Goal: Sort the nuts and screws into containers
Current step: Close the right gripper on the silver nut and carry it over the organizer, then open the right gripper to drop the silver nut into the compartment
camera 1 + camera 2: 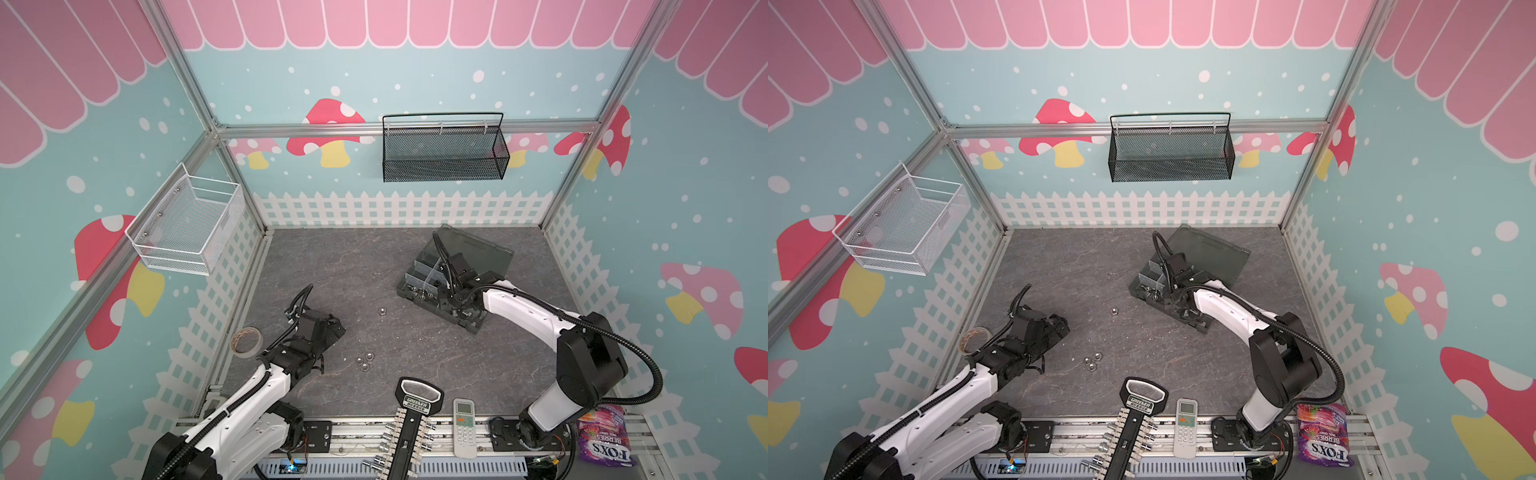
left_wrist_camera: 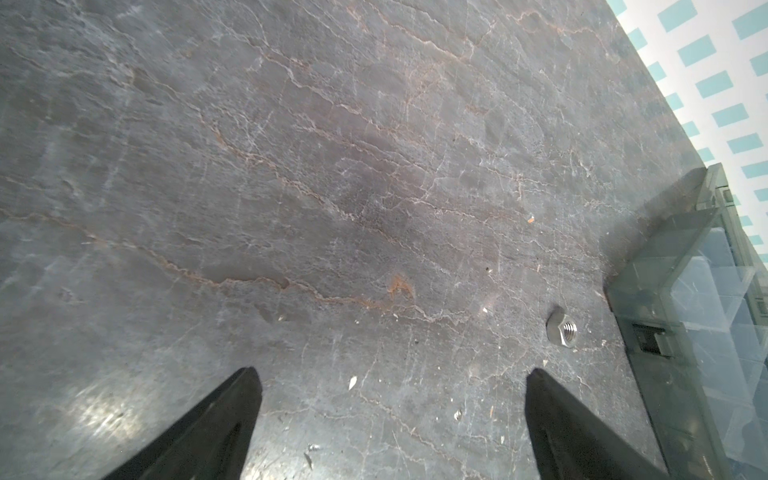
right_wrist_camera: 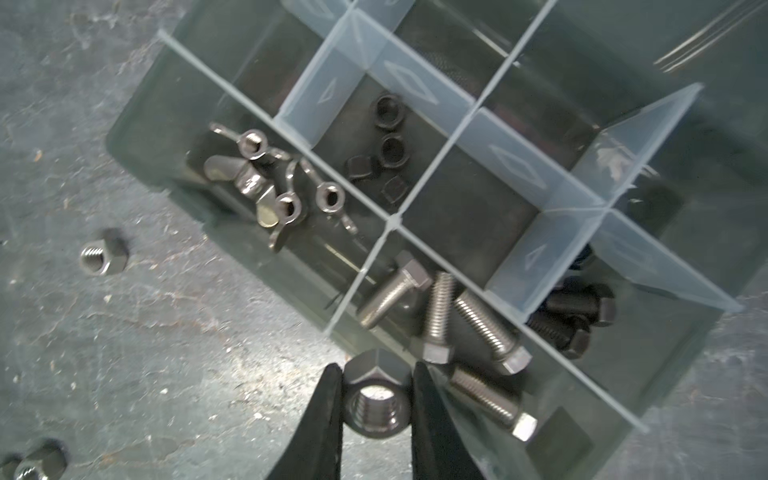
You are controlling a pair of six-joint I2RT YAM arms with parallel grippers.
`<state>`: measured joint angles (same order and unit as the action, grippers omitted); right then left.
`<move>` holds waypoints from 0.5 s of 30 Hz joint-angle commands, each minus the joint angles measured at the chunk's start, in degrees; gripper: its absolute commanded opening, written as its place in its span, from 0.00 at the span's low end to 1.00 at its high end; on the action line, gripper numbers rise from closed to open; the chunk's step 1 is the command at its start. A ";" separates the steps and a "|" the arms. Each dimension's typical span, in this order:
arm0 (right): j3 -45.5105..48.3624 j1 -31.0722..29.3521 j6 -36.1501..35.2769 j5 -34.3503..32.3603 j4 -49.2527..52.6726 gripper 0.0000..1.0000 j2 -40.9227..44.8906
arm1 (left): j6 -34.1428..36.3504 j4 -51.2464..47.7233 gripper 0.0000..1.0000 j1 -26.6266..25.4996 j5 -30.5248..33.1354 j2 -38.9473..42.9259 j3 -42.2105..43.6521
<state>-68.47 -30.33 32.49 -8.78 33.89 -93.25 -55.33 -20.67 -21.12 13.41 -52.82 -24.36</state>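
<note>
Nuts (image 1: 365,360): sort well along, not done. Far left: left gripper (image 2: 392,374) low over bare tabletop (image 2: 332,166), jaws wide apart, holding nothing. Just right of it, near-centre: cluster of three silver nuts loose on the tabletop. Further right and farther back: one more loose nut (image 1: 381,311), just left of organiser box (image 1: 409,286). Right side: lid (image 1: 478,249) open, compartments (image 3: 469,208) partly filled — wing nuts (image 3: 266,183), black nuts (image 3: 386,153), silver hex screws (image 3: 457,328), black screws (image 3: 573,320), each kind in its own cell. No loose screws visible on the tabletop. Right gripper (image 3: 376,368) clamped on a silver hex nut (image 3: 376,401), hanging at the box rim, just beside the silver-screw cell. Looks mid-delivery: needs a nut cell or an empty one, not the screw cell. Left to do, by my read: drop this nut, then fetch the four loose ones. Risk: small nut, easy to bounce off the rim if released early.
</note>
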 commanded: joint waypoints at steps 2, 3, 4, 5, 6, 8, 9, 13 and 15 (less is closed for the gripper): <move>-2.92 2.86 -3.17 -1.47 0.48 0.15 -1.98 | -1.57 1.07 1.00 0.29 -0.22 -0.69 0.10; -3.30 3.44 -3.52 -1.50 0.39 0.15 -2.47 | -1.53 1.06 1.00 0.27 -0.27 -0.79 0.02; -3.66 4.05 -3.98 -1.42 0.23 0.15 -3.02 | -1.53 1.06 1.00 0.30 -0.34 -0.92 -0.03; -3.98 4.49 -4.39 -1.29 0.11 0.15 -3.43 | -1.43 1.07 1.00 0.34 -0.44 -0.95 -0.15; -4.36 4.96 -4.83 -1.19 -0.17 0.15 -4.00 | -1.35 1.06 1.00 0.38 -0.45 -1.14 -0.23; -5.10 5.73 -5.49 -1.13 -0.41 0.15 -5.25 | -1.22 1.02 1.00 0.38 -0.56 -1.24 -0.28; -5.53 6.12 -5.80 -1.16 -0.40 0.15 -5.96 | -1.18 1.06 1.00 0.38 -0.54 -1.22 -0.34; -6.54 7.24 -6.77 -0.68 -1.09 0.18 -8.32 | -1.18 1.06 1.00 0.38 -0.72 -1.13 -0.18; -7.06 7.45 -7.24 -0.75 -1.20 0.20 -9.42 | -1.18 1.07 1.00 0.46 -0.73 -0.97 -0.05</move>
<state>-73.76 -23.24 27.03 -9.41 32.95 -101.34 -55.33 -20.27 -21.10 12.80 -53.84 -24.36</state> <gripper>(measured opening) 0.246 0.991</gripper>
